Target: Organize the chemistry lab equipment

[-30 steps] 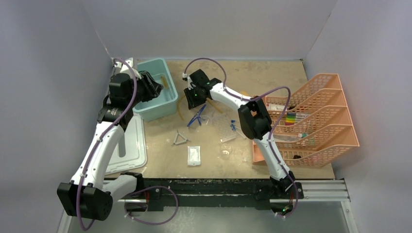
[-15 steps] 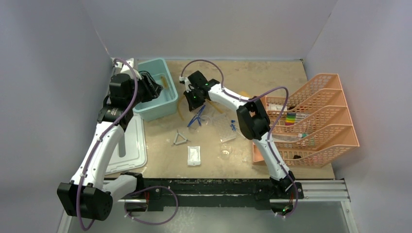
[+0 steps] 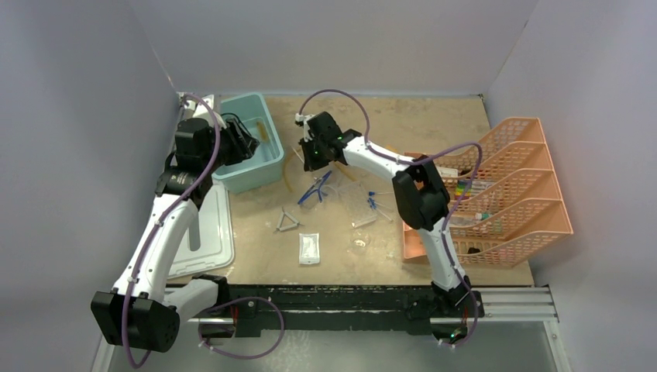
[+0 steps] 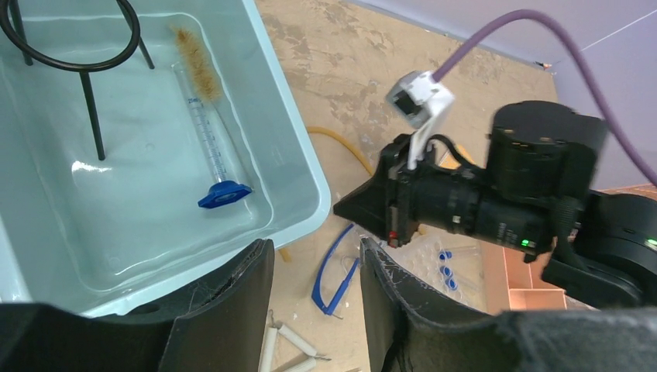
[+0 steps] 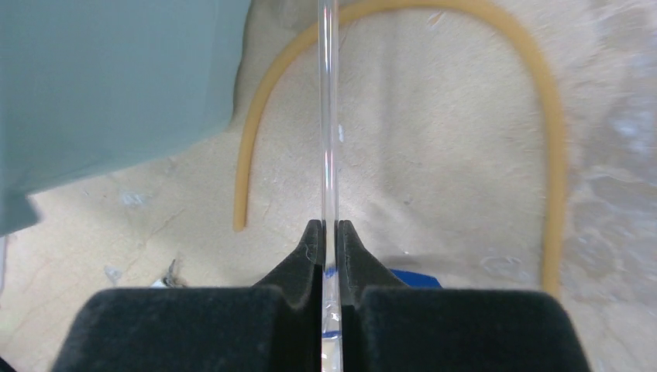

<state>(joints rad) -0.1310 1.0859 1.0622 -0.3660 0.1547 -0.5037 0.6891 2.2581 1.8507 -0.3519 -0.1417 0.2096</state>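
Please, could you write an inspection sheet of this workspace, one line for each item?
Surface: tan board, stained.
Job's things: goggles, wire triangle, white packet on board; ring tripod in teal tub.
Clutter: white lid beside tub.
Grippers: left gripper open, empty; right gripper shut on thin clear rod.
Cables: purple cables loop over arms.
Surroundings: grey walls; orange tray at right.

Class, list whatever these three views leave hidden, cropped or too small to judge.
1. Right wrist view: the clear rod runs off the top edge; its lower end is lost between the right claw pads.
2. Left wrist view: the ring tripod is cut by the top edge.
3. Top view: orange tray contents, too small behind mesh.
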